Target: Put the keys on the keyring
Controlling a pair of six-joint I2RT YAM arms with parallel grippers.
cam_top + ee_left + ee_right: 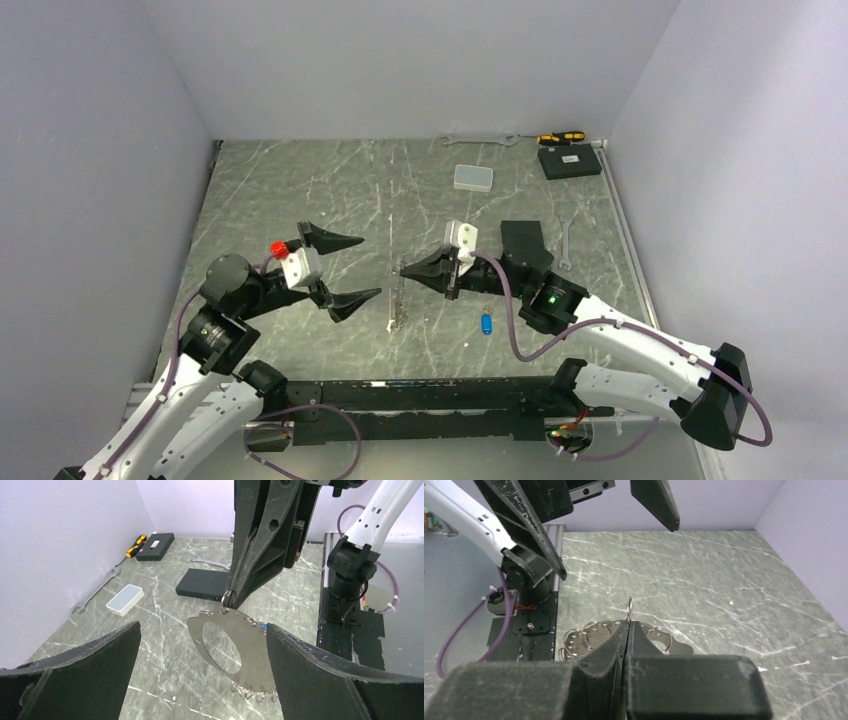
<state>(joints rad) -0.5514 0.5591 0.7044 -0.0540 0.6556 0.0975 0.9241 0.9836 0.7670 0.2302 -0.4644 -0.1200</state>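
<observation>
The keyring (248,642), a flat oval silvery plate with a big oval hole and several small wire rings along its edge, hangs tilted above the table. My right gripper (629,622) is shut on one small ring (629,609) at the plate's top edge. In the top view the keyring (397,300) shows edge-on below the right gripper (405,268). My left gripper (362,266) stands wide open just left of it, its fingers (90,672) just short of the plate without touching it. A blue key (487,324) lies on the table to the right. The silvery key is not visible.
At the back lie a clear box (472,178), a wrench (478,139), a yellow-handled screwdriver (560,137) and a black box (569,161). Another wrench (565,245) lies by the right arm. Grey walls enclose three sides.
</observation>
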